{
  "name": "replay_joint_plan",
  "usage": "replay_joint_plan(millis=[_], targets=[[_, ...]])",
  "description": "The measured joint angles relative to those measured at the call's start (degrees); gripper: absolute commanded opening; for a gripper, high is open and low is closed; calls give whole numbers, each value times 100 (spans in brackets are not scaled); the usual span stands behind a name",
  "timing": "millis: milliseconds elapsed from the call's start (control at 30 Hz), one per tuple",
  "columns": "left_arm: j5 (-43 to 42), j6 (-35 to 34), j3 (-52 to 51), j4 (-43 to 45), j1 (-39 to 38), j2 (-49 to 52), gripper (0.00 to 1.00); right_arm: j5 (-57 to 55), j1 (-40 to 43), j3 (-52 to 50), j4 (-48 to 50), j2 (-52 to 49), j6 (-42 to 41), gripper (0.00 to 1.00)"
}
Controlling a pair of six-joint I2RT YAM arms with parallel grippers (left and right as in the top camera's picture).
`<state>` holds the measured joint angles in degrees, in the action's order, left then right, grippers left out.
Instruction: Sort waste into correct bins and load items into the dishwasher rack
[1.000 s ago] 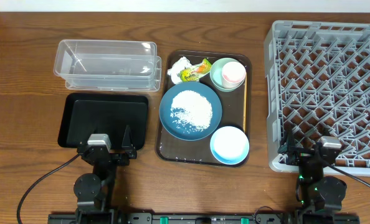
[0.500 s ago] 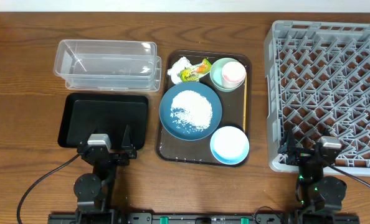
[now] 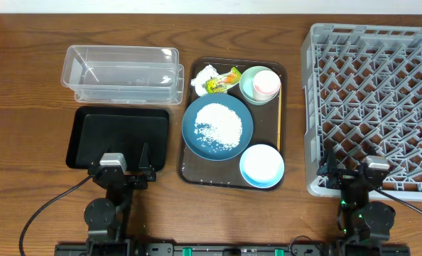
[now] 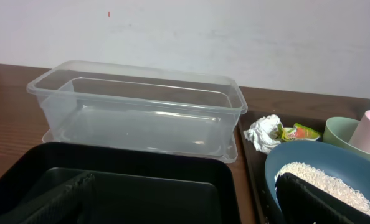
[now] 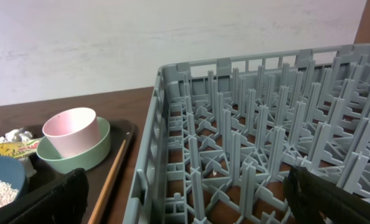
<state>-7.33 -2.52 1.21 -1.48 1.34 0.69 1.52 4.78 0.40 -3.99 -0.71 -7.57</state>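
a clear plastic tub (image 3: 123, 49) sits far left on the wooden tabletop (image 3: 26, 107), with a shallow black tray (image 3: 122, 135) just in front of it. the left pincer (image 3: 123, 165) hangs at the tray's near edge, fingers spread wide and holding nothing. at centre, a brown serving tray (image 3: 197, 172) carries crumpled tissue (image 3: 204, 77) and a yellow-green scrap (image 3: 222, 82), possibly a wrapper, its print too small to read. beside them, a pink cup (image 3: 266, 83) sits inside a mint green bowl (image 3: 248, 91). rice (image 3: 218, 126) is heaped on a dark blue plate (image 3: 191, 117), and a light blue bowl (image 3: 261, 165) lies nearest the arms. a wooden stick (image 3: 279, 121) lies along the tray's right rim. the grey rack (image 3: 307, 107) stands far right, the right pincer (image 3: 354, 171) spread and empty-handed at its near left corner. only the overhead view takes in the light blue bowl. only the left wrist view catches a red speck (image 4: 108, 14) on the pale wall.
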Motion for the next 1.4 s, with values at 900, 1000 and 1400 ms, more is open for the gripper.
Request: replay_joint_plan(millis=[900, 1000, 1400], targets=[[-452, -470, -2, 120, 2, 0, 94, 0, 0, 0, 0, 0, 0, 99], [-1537, -1674, -2, 188, 7, 0, 93, 0, 0, 0, 0, 0, 0, 99], [-3633, -4345, 79, 1191, 7, 31, 94, 0, 0, 0, -2, 0, 0, 99]])
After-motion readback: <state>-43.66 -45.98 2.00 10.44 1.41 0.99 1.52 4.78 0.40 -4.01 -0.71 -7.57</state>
